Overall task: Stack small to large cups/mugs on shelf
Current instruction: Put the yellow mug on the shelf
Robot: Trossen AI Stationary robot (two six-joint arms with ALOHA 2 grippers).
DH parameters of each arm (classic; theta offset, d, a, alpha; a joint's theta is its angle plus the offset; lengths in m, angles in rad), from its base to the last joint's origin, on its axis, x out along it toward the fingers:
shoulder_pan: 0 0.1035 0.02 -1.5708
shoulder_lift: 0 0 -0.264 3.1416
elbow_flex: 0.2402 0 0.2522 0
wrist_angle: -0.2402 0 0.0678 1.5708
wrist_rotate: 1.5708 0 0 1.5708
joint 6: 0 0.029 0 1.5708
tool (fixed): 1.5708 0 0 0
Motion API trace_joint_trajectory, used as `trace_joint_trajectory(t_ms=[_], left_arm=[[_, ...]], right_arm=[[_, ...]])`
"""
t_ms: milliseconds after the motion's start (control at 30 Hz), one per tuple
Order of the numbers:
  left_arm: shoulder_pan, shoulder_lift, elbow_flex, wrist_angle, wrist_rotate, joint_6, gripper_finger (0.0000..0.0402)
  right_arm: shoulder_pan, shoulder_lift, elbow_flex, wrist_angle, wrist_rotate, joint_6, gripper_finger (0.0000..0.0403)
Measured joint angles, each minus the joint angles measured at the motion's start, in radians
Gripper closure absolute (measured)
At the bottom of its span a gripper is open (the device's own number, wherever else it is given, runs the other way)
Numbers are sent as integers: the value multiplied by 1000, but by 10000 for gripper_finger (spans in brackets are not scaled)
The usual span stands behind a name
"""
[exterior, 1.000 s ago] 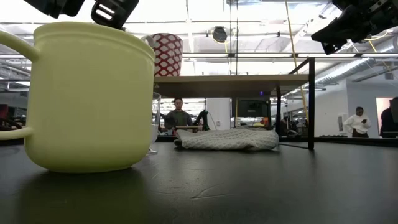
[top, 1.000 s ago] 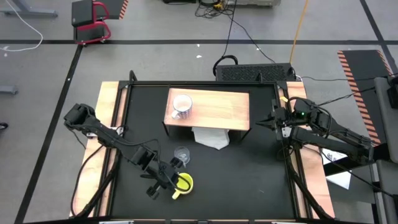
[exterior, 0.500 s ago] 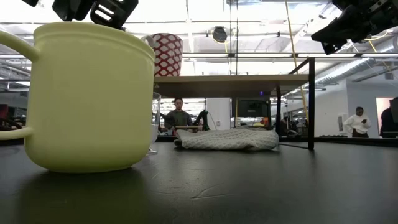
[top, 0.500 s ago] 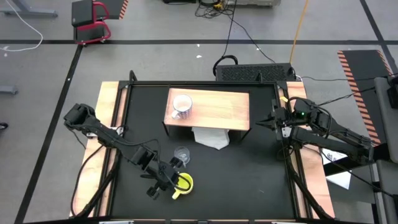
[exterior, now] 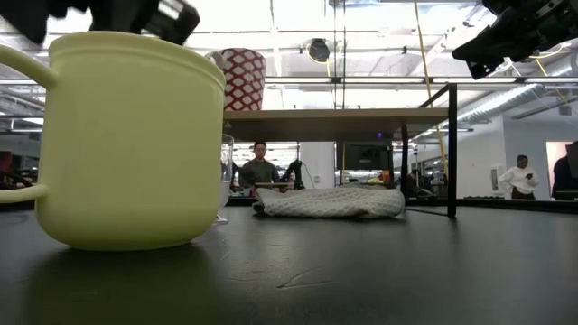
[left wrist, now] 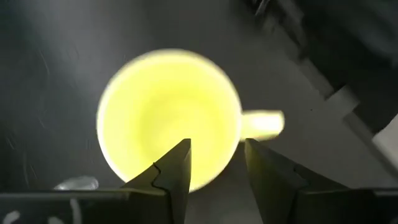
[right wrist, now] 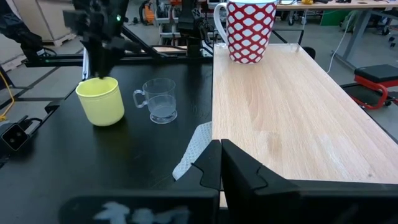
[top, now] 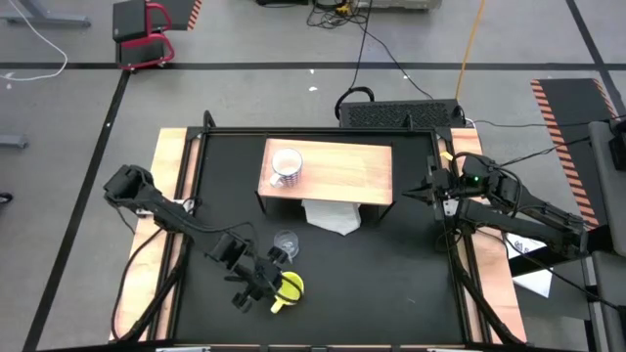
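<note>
The left gripper (left wrist: 216, 163) hangs open directly over the yellow mug (left wrist: 169, 117), fingers straddling its rim, apparently lined up to grasp the wall. Just beyond stands the glass cup (top: 285, 240); farther off, the white mug (top: 286, 167) sits on the shelf (top: 342, 176). The right gripper (right wrist: 219, 163) waits closed beside the shelf.

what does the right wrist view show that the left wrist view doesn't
Only the right wrist view shows the shelf, the white mug with its red pattern standing on it, a corner of the white cloth, and the right gripper with fingers together. Only the left wrist view shows the left gripper from behind, one finger over the mug's opening, one outside its rim. Both show the yellow mug.
</note>
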State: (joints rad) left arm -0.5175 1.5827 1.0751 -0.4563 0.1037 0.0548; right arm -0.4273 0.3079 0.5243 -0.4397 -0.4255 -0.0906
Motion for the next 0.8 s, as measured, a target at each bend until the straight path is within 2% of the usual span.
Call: trace_joint_trajectory(t_ms=[233,800], left_arm=[[0,56,-1,-8,-2,11,249],[0,57,-1,-4,-8,0,249]], right_arm=[[0,0,0,0,0,0,403],[0,0,0,1,0,-3,403]])
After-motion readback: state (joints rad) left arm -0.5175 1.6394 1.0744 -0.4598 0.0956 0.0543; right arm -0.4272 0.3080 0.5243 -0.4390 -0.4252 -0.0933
